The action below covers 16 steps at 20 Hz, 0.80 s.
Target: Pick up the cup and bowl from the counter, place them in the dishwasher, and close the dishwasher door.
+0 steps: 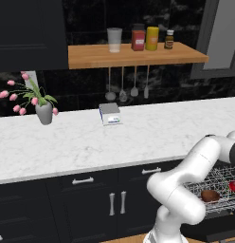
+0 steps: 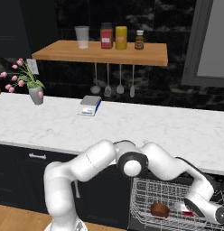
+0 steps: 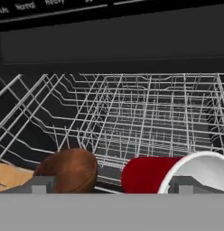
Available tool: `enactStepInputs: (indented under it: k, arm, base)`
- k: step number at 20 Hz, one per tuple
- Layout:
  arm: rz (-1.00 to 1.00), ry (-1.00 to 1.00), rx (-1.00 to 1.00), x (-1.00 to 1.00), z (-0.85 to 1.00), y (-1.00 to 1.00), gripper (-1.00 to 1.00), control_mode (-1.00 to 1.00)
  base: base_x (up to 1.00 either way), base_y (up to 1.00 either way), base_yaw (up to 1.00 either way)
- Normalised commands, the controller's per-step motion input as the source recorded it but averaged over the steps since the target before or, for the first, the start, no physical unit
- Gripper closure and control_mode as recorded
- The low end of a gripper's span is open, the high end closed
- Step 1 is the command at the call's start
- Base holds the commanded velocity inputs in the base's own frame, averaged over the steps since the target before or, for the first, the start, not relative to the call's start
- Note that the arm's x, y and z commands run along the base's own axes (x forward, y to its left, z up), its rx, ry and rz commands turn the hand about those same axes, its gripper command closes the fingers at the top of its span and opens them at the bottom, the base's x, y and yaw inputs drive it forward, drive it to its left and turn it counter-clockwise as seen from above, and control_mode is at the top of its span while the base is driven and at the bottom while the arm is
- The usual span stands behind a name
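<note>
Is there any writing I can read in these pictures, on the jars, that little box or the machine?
Only the machine's can be read.
Dishwasher panel: pale words, including "Normal" and "Heavy".
Red jar, yellow jar, small brown bottle: labels too small.
Box on the counter: no legible print.

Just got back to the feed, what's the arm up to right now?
The arm is reaching down into the open dishwasher. The bowl already sits in the wire rack, and the cup lies on its side there, right at the gripper. Whether the fingers are holding the cup can't be told. The dishwasher isn't closed yet, so that step remains.
</note>
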Motion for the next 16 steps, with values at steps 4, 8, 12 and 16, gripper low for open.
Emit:
enactStepInputs:
  k: [4,8,12,16]
  arm:
    - [0.00,-0.03,-0.22,-0.08,0.79,0.53,-1.00,-1.00]
    - [0.00,-0.02,-0.30,0.64,0.02,0.50,-1.00,-1.00]
    - [0.00,0.03,-0.42,0.92,-0.23,0.36,-1.00,-1.00]
    - [0.00,0.00,-0.29,-0.05,0.62,0.31,-1.00,-1.00]
  base:
    - [0.00,0.00,0.00]
    - [0.00,0.00,0.00]
    - [0.00,0.00,0.00]
    - [0.00,0.00,0.00]
